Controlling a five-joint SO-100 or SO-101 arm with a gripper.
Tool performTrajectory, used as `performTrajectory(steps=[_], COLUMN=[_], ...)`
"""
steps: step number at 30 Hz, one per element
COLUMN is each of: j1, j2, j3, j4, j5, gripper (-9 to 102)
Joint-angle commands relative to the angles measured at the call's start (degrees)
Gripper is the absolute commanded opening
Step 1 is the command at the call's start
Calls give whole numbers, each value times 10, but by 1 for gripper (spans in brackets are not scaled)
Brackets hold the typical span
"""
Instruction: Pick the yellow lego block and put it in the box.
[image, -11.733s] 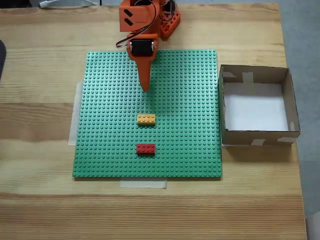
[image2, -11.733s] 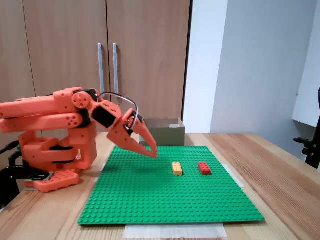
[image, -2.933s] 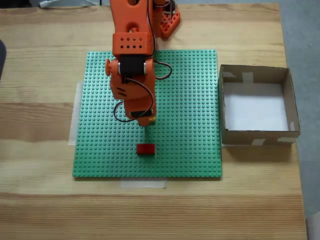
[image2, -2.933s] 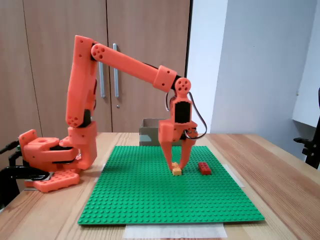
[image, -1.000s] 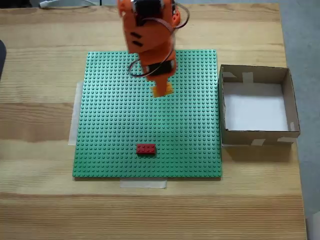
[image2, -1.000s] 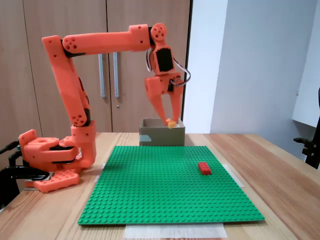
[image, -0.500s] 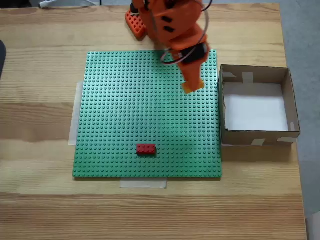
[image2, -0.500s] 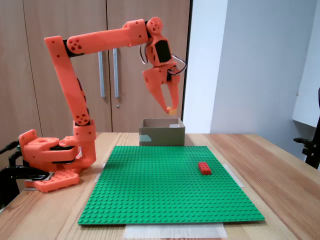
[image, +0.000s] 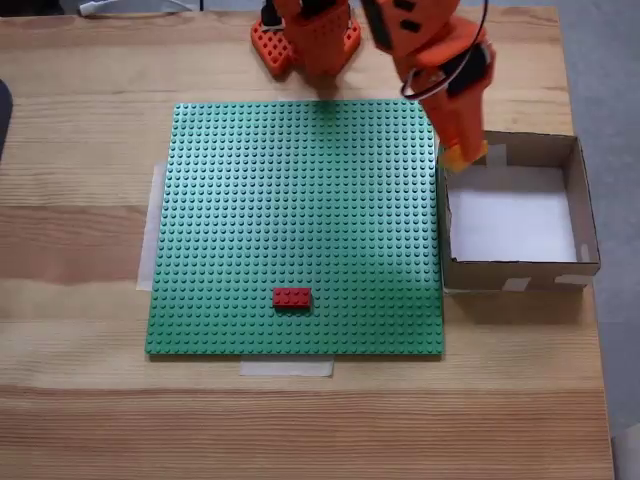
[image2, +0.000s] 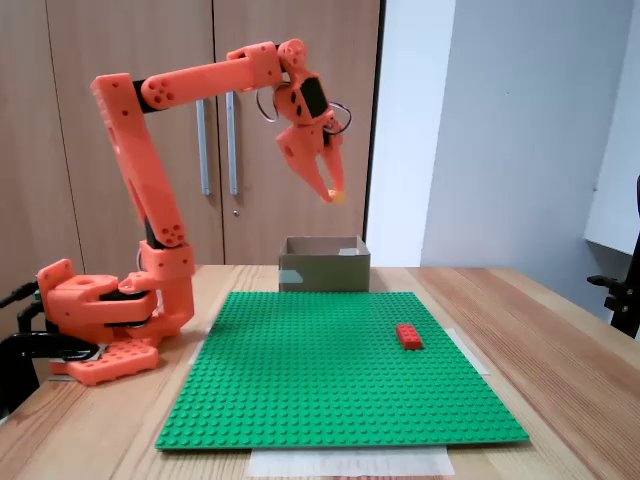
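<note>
My orange gripper (image: 462, 155) (image2: 334, 194) is raised high and shut on the yellow lego block (image: 456, 159) (image2: 339, 196), whose yellow end shows at the fingertips. In the top-down fixed view the tips hang over the top-left corner of the box (image: 580, 196), a brown cardboard box with a white floor. From the side fixed view the block hangs well above the box (image2: 322, 266).
A red brick (image: 292, 297) (image2: 408, 336) sits on the green studded baseplate (image: 250, 200) (image2: 320, 390) near its front edge. The arm's base (image2: 100, 320) stands at the back of the wooden table (image: 80, 400).
The arm has swung right with the yellow block, from over the baseplate's right part to over the box's corner, and risen slightly.
</note>
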Motion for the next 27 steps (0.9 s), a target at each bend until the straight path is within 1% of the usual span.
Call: performTrajectory(steps=[1,6,11,15,27], j1=[-18,-38,-62,-90,-113], j2=[16,7,-18,-78,-204], j3=[-24,-11,-18,-77,-200], j4=[-25,-69,-76,-42,-4], j5=[-6,-18,-25,-20,-28], gripper=[-1,-1,-1,-1,-1])
